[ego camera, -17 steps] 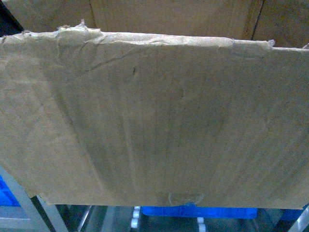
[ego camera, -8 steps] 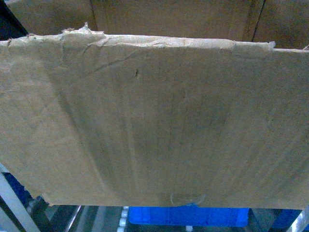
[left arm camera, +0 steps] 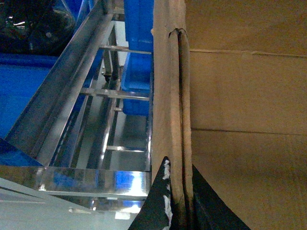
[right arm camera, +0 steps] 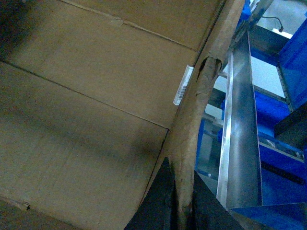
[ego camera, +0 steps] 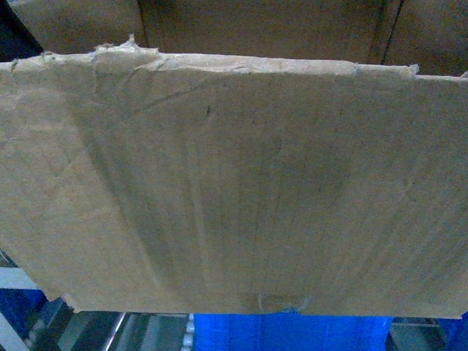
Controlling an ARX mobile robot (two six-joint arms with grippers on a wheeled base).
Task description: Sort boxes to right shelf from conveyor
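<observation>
We hold the cardboard box (ego camera: 234,190) so close to the head camera that its creased brown wall fills nearly the whole frame, ragged top edge along the upper part. Below its bottom edge, a strip of blue bin (ego camera: 285,333) and grey shelf rails show. In the left wrist view our left gripper (left arm camera: 178,201), at the bottom centre, pinches the box's torn wall between its dark fingers, with the silver shelf (left arm camera: 72,105) to the left. In the right wrist view our right gripper (right arm camera: 181,206) likewise clamps the opposite wall at the bottom centre, a white sticker (right arm camera: 183,85) just inside.
</observation>
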